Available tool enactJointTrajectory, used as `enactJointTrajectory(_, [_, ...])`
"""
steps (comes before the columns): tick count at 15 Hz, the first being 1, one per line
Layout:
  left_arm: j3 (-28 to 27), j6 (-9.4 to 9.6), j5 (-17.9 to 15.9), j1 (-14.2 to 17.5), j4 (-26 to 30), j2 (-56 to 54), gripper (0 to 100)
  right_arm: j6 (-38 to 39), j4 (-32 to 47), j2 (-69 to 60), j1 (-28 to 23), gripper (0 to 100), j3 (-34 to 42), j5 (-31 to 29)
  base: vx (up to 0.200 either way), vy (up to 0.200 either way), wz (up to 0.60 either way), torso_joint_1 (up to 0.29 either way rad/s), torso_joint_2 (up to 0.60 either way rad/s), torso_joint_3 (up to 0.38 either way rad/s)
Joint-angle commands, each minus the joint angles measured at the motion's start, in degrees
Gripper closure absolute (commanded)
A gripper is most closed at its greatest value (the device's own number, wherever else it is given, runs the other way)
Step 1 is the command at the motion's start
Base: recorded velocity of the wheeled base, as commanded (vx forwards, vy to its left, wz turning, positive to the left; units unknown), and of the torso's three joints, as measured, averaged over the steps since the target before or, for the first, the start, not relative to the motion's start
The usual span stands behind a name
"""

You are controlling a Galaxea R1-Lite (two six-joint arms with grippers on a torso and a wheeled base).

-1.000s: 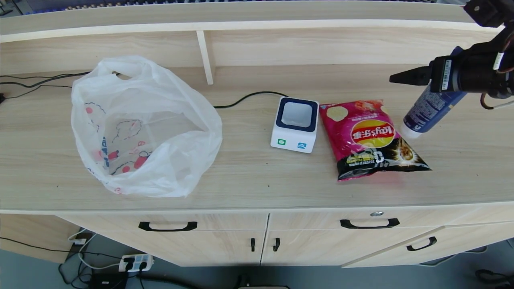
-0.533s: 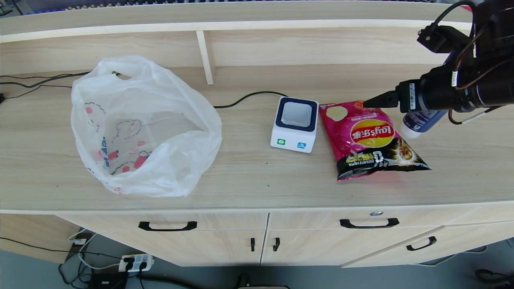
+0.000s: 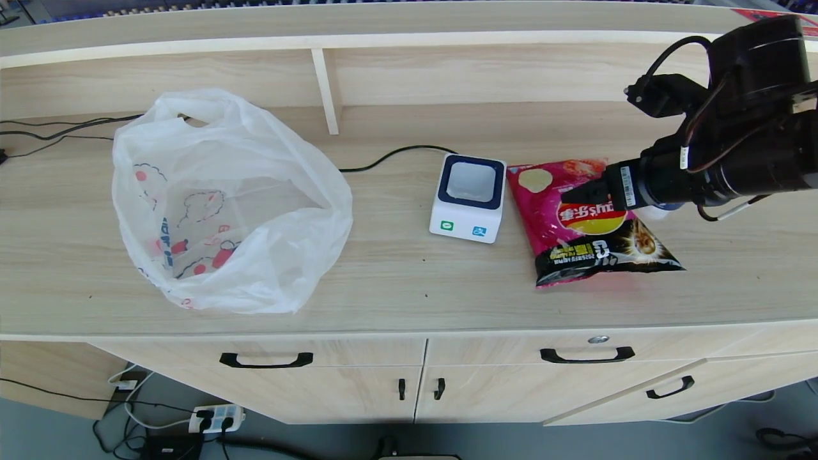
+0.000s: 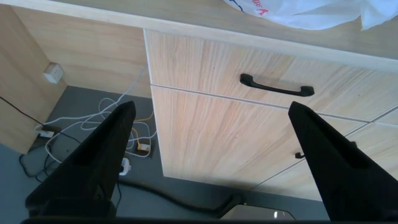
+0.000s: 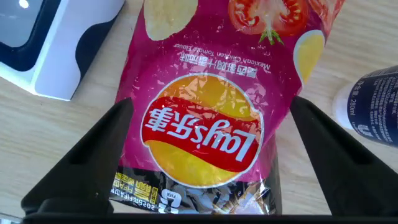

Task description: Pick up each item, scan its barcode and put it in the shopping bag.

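The scanner (image 3: 470,198) is white with a navy top frame, the chip bag (image 3: 594,243) just beside it is magenta with a red-and-yellow emblem and black end band, and the shopping bag (image 3: 223,198) well apart from it is translucent white with red-and-blue prints.

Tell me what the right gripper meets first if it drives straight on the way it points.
The right gripper would likely meet the pink foil chip bag first; its open jaws frame the bag's middle.

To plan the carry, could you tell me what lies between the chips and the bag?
The scanner, close beside the chips, then bare counter, per the head view.
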Motion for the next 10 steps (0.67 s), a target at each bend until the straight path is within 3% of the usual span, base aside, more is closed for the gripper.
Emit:
enactJointTrajectory(1, [0.00,-0.03,0.01,-0.01,-0.02,0.02,0,-0.24,-0.34,-0.65,2.24,0,1.87,-3.64,0.000,0.000,0.00,0.000,0.00,0.000])
enactJointTrajectory(4, [0.00,-0.03,0.01,-0.01,-0.02,0.02,0,-0.33,0.36,-2.23,2.24,0,3.62,-6.45,0.000,0.000,0.00,0.000,0.00,0.000])
enactJointTrajectory(5, [0.00,-0.03,0.01,-0.01,-0.02,0.02,0,0.02,0.27,-3.02,3.12,0,5.29,-10.23,0.000,0.000,0.00,0.000,0.00,0.000])
enactJointTrajectory(10, [0.00,-0.03,0.01,-0.01,-0.02,0.02,0,0.55,-1.93,-1.09,6.20,0,6.70,-12.69,0.000,0.000,0.00,0.000,0.00,0.000])
